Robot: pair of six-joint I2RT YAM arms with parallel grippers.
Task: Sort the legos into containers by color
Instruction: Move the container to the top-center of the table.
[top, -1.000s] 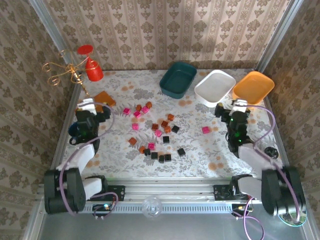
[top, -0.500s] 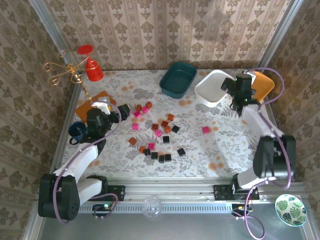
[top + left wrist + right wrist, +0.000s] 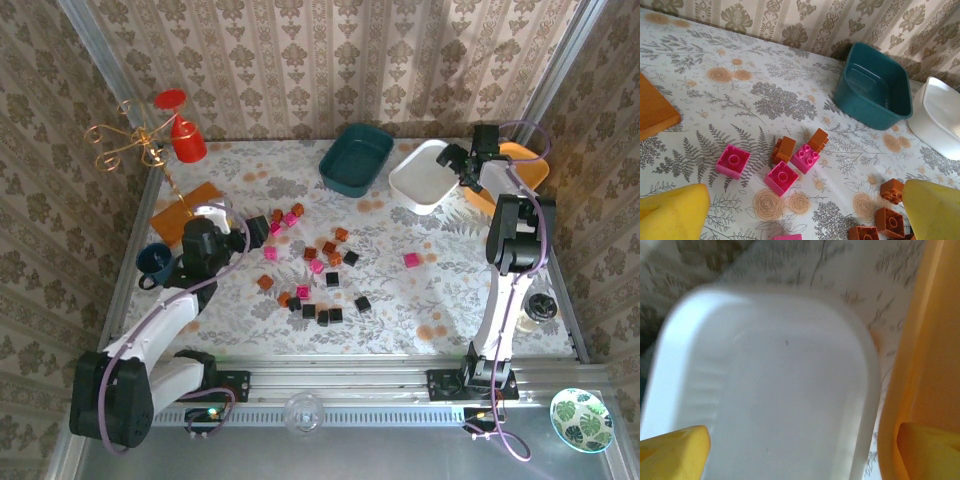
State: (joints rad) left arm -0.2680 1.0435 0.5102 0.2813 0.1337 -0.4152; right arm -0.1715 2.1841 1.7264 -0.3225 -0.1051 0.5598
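Small pink (image 3: 270, 253), black (image 3: 322, 314) and orange-brown (image 3: 328, 248) legos lie scattered mid-table. At the back stand the teal container (image 3: 340, 185), the white container (image 3: 415, 192) and the orange container (image 3: 522, 165). My left gripper (image 3: 255, 230) hovers open beside the upper-left cluster. In the left wrist view, pink legos (image 3: 782, 177) and orange-brown legos (image 3: 785, 149) lie ahead of the open left gripper (image 3: 802, 220). My right gripper (image 3: 458, 168) reaches over the white container's right side. The right gripper (image 3: 802, 452) is open and empty above the white container (image 3: 790, 380), with the orange container (image 3: 925, 365) alongside.
A flat orange slab (image 3: 185, 205) and a dark blue mug (image 3: 155, 262) sit by the left arm. A red cup on a gold wire stand (image 3: 180, 135) is at the back left. Wallpapered walls close in three sides.
The right arm swung from the near right out to the far side, over the white container. The left gripper moved right toward the pink legos.
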